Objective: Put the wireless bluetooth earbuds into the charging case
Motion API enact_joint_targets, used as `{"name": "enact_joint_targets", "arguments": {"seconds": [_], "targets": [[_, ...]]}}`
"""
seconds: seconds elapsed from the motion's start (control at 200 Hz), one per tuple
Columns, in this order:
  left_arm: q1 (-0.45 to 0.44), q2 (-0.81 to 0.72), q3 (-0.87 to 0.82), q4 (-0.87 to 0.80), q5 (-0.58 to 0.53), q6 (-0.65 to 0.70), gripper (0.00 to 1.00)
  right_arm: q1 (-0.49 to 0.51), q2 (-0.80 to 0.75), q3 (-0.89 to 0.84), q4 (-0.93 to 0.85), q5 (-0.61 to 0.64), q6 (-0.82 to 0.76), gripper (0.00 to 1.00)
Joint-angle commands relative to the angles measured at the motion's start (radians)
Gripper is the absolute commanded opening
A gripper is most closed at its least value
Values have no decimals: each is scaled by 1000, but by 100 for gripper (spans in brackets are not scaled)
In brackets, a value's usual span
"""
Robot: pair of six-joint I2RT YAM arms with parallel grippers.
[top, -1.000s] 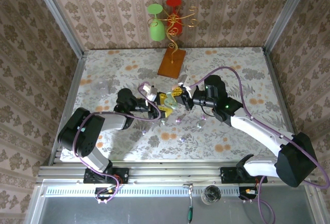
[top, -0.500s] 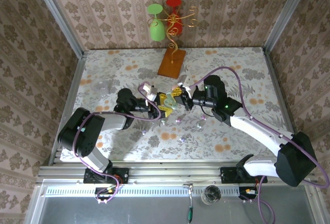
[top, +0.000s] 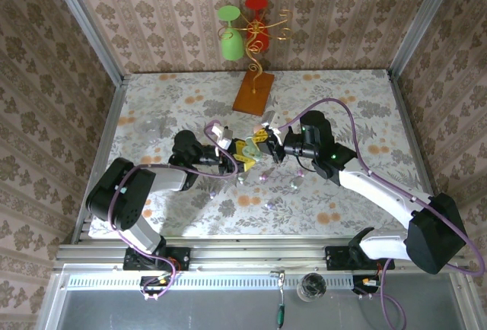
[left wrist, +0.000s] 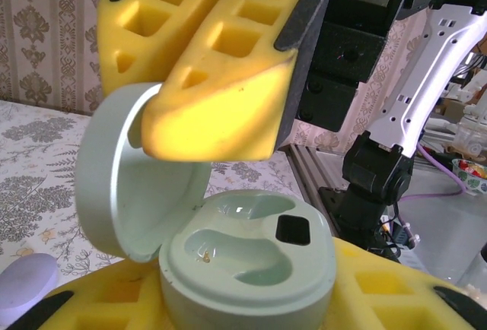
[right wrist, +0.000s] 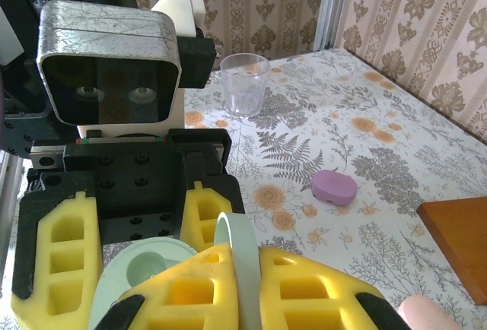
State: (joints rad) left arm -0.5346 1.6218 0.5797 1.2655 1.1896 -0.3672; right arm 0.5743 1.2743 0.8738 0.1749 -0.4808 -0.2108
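The mint charging case (left wrist: 251, 258) stands open with both wells empty. My left gripper (left wrist: 247, 303) is shut on its base, a yellow foam finger (left wrist: 396, 292) on either side. My right gripper (right wrist: 247, 284) is shut on the raised lid (right wrist: 242, 250), pinching its edge from above; its fingers (left wrist: 221, 64) hang over the case in the left wrist view. In the top view both grippers meet at mid-table, left (top: 242, 155) and right (top: 263, 146). Tiny earbuds lie on the cloth just in front: a purple one (top: 264, 177) and a whitish one (top: 295, 181).
A closed purple case (right wrist: 335, 188) lies on the floral cloth beyond the grippers. A clear plastic cup (right wrist: 245, 83) stands at the left side of the table (top: 365, 109). A wooden stand (top: 253, 93) with green and red glasses is at the back.
The left gripper's yellow fingers have drawn slightly closer around the case base. Both arms otherwise stay where they were.
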Motion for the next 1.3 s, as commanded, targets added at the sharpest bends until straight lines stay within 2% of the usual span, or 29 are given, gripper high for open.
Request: {"name": "enact_joint_targets", "arguments": {"seconds": [0.0,0.04,0.105,0.19,0.235,0.285,0.355,0.45,0.57,0.785,0.92,1.045,1.16,1.295], "targets": [[-4,11,26,18,8,1,40,10,-14,-10,3,-9,-2,0],[-4,9,22,18,6,5,40,10,-17,-13,6,-5,3,0],[-1,1,13,18,0,23,40,10,-21,-16,15,6,15,10],[7,-3,4,18,-5,39,40,10,-23,-1,4,8,37,17],[13,-2,3,18,-3,43,40,10,-26,6,3,8,52,28],[19,-2,6,18,2,42,40,10,-33,8,13,8,72,46],[26,-4,8,18,6,42,40,11,-48,3,28,19,92,60],[36,-8,10,18,3,45,41,9,-72,-4,41,41,115,72],[50,-3,7,18,-14,64,40,6,-125,-21,65,78,165,80],[71,-9,-10,18,-62,97,42,-30,-244,-97,158,166,322,84],[73,-22,-29,18,-100,121,42,-75,-298,-136,133,305,437,84],[103,-43,-51,19,-141,150,42,-139,-307,-158,-1,439,581,80],[114,-62,-67,20,-179,162,42,-167,-273,-148,-185,478,653,77],[127,-79,-85,20,-214,179,42,-168,-199,-151,-293,454,695,74]]}}
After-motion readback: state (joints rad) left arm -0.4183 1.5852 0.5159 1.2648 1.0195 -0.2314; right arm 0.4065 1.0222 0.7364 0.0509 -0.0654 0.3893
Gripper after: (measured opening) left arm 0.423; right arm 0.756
